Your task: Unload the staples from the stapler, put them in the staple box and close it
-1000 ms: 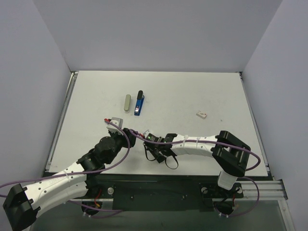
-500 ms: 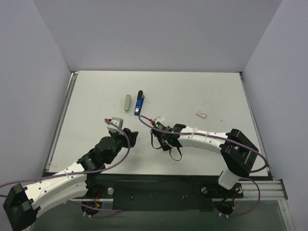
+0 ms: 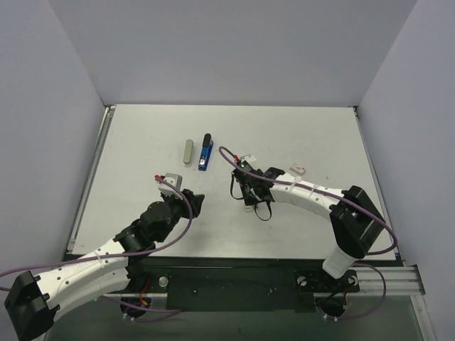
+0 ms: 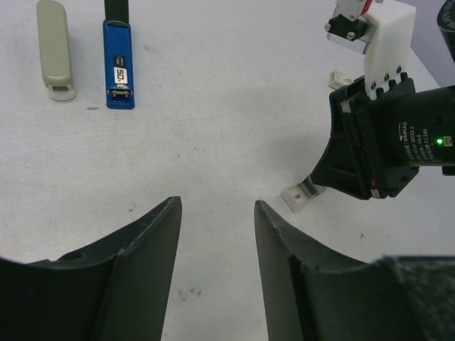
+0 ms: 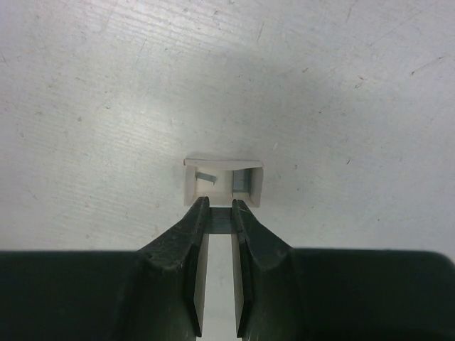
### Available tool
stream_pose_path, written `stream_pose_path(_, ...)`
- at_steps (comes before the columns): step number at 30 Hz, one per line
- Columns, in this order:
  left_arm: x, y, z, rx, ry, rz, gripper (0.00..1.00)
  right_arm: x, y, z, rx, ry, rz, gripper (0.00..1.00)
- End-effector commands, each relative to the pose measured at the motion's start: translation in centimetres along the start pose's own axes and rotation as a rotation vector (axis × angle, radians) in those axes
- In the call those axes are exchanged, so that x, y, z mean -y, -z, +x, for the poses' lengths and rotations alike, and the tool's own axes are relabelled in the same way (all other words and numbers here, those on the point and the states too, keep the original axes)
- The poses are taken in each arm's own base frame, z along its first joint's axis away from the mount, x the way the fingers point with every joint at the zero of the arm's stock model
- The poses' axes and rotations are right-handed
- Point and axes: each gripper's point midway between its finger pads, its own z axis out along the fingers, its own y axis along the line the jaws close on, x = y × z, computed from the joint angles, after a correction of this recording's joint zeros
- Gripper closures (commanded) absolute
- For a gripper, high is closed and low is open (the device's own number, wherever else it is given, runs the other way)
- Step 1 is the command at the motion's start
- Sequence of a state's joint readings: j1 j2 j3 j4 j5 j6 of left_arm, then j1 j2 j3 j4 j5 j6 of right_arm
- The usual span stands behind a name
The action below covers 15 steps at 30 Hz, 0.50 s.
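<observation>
The right gripper (image 5: 220, 213) has its jaws nearly together, pinching the staples (image 5: 220, 221), a thin grey strip, at the edge of a small white tray (image 5: 188, 186) on the surface (image 5: 106, 85). The left gripper (image 4: 217, 204) has its jaws parted and empty. The blue stapler (image 3: 205, 153) lies well apart.

Top view high, near side, looks down on whole table (image 3: 142, 142); left wrist low, forward, shares blue stapler (image 4: 119, 64); right wrist close, straight down.

L fingers (image 4: 153, 245) to blue stapler (image 4: 119, 67): open; R arm (image 4: 384, 142) blocks right.

Bright even overhead light, soft shadows, pics sharp.
</observation>
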<state>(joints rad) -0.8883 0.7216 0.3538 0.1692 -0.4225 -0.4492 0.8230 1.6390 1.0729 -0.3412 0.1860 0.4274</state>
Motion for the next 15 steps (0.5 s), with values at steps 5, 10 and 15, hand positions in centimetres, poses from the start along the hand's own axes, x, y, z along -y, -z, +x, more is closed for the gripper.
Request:
stream_pose_path(5, 0.6, -0.2, -1.0, 0.030, 0.019, 0.017, 0.44, 0.0, -0.9, 0.4, -0.055, -0.049, 0.018, 0.97)
stream_pose_path(10, 0.6, -0.1, -1.0, 0.032, 0.020, 0.019, 0.44, 0.0, -1.3, 0.5, -0.060, -0.064, 0.021, 0.96)
stream_pose_path(15, 0.6, -0.1, -1.1, 0.034, 0.023, 0.021, 0.44, 0.1, -1.8, 0.7, -0.067, -0.075, 0.027, 0.96)
